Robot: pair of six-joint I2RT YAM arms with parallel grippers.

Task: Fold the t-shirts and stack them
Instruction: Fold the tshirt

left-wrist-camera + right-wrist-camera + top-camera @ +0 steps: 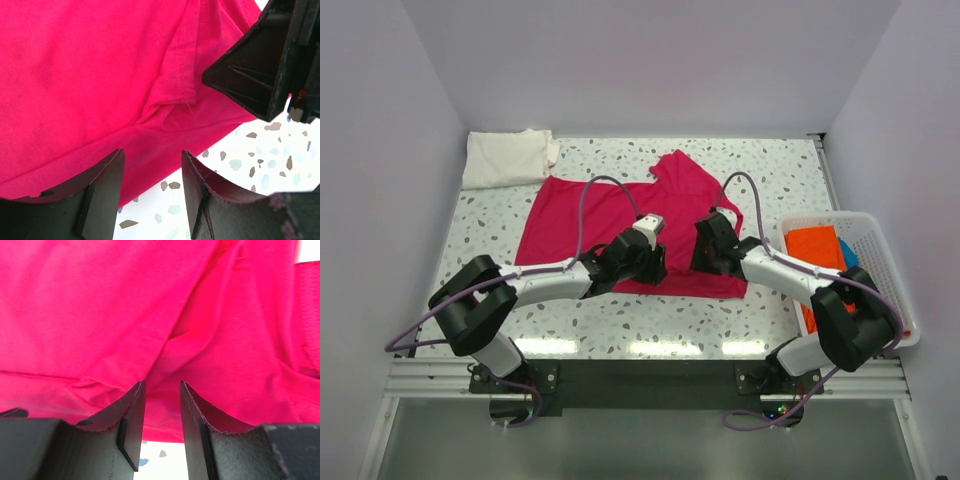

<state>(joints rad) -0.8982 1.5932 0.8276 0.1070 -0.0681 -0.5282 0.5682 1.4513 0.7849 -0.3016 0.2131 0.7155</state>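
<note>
Left gripper (152, 152): jaws released, a clear gap between the 2 fingers (102, 190), nothing pinched. It hangs over the near hem of the magenta t-shirt (75, 75). Cloth fills the view ahead of the tips, and bare speckled table (260, 165) shows behind the hem, on the wrist side. A stitched seam and a small pucker sit just ahead of the gap.

The right gripper (265, 65) is ahead of the left jaws and off to their right, close by, low over the same shirt.

Right gripper (162, 383), own camera: jaws parted, gap narrower than the left's, no cloth seen clamped between the pads (131, 420). A raised crease starts right at the tips and runs away ahead of them. There is a sliver of table under the gap on the wrist side.

Top view: the magenta shirt (590, 215) lies spread mid-table, with both sets of jaws at its near edge, just beside each other. Cream t-shirt (505, 158): folded, well ahead of the left jaws and off to their left, in the far corner. White basket (880, 235): out past the right jaws' right side, holding an orange t-shirt (817, 248) with a blue one (848, 255) peeking out beside it.
</note>
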